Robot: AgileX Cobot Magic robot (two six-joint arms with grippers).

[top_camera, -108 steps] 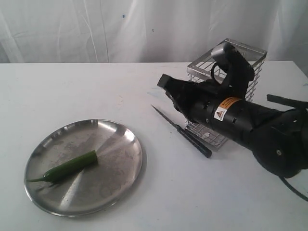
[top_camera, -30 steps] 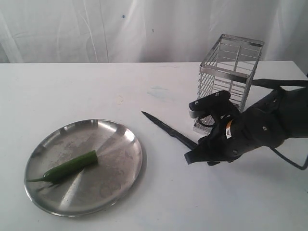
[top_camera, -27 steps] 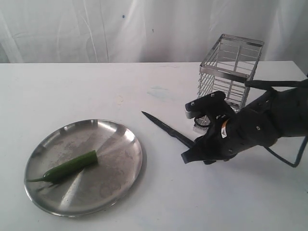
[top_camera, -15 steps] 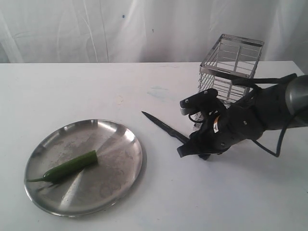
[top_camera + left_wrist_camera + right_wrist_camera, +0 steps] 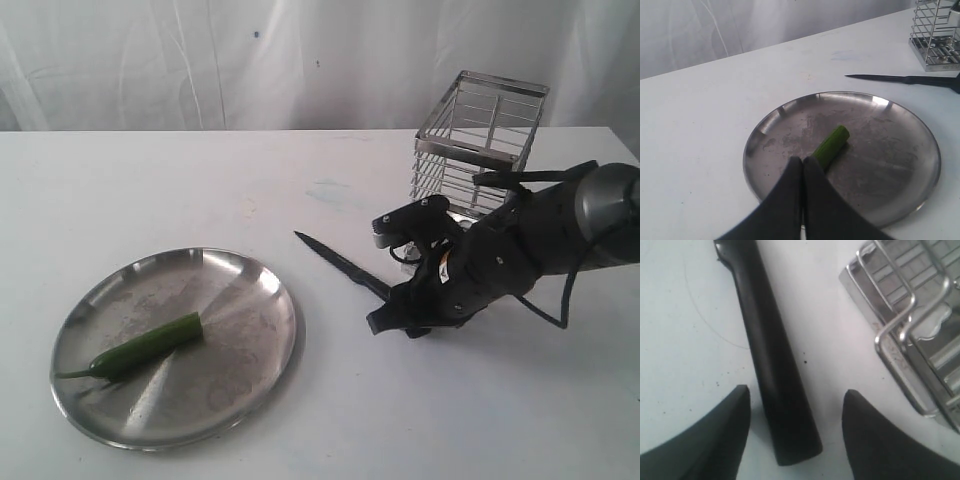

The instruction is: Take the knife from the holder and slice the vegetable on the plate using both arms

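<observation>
The knife (image 5: 338, 262) lies flat on the white table between the plate and the holder, its dark blade pointing to the back left, past the plate. My right gripper (image 5: 420, 315) is low over its black handle (image 5: 775, 365), open, with a finger on each side and a gap to both. In the right wrist view the right gripper (image 5: 796, 392) straddles the handle's butt end. The green vegetable (image 5: 150, 345) lies on the steel plate (image 5: 235, 320). My left gripper (image 5: 802, 160) is shut and empty, hovering short of the plate. It is outside the exterior view.
The wire holder (image 5: 480, 140) stands upright and empty behind the right arm, its base corner (image 5: 910, 325) close beside the right gripper. The white table ends at a white curtain at the back. The knife (image 5: 905, 78) lies beyond the plate's rim in the left wrist view.
The right gripper has come down from the holder and slid left over the knife handle, its jaws opened and now closing. The knife lies a little further left than at first.
</observation>
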